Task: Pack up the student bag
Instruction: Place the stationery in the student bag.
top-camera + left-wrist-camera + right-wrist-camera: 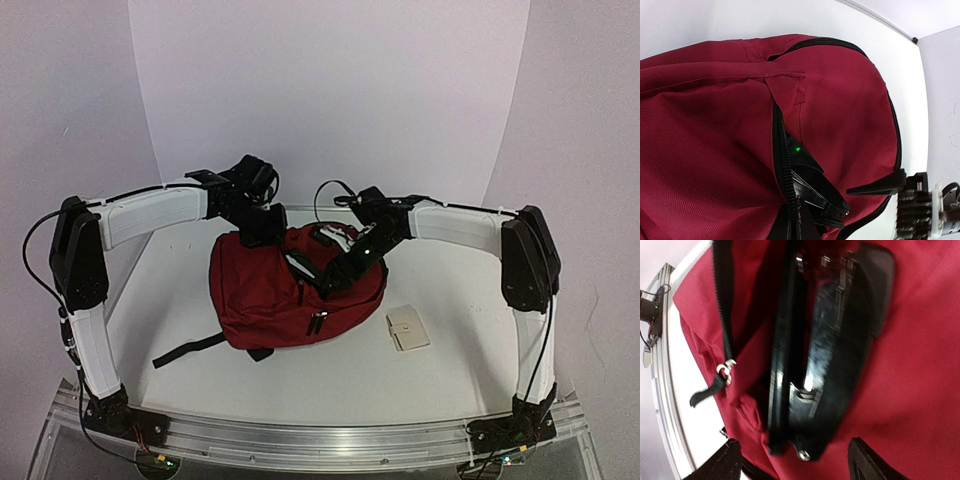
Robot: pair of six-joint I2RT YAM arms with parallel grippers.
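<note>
Seen from above, the student bag (pixel 270 300) is lying on the table (pixel 450 370) between the two arms, its open mouth running slantwise across its top. The right gripper (pixel 345 272) is reaching into that mouth from the far right and is the nearer one. The left gripper (pixel 263 230) is sitting at the bag's far left edge. A small beige case (pixel 408 328) is lying just right of the bag.

In the left wrist view, the zipper (pixel 782 165) is gaping as a narrow slit, with black hardware (pixel 815 185) carrying a green light lodged in it. Only one finger of the left gripper is showing, but the gripper is closed.

In the right wrist view, the right gripper is standing apart, its two tips flanking the near end of a flat black object (pixel 830 350) with red fabric showing on either side. The object is lying lengthwise along the slit, directly ahead of the gripper. Any push onward probably needs to be following that line.
</note>
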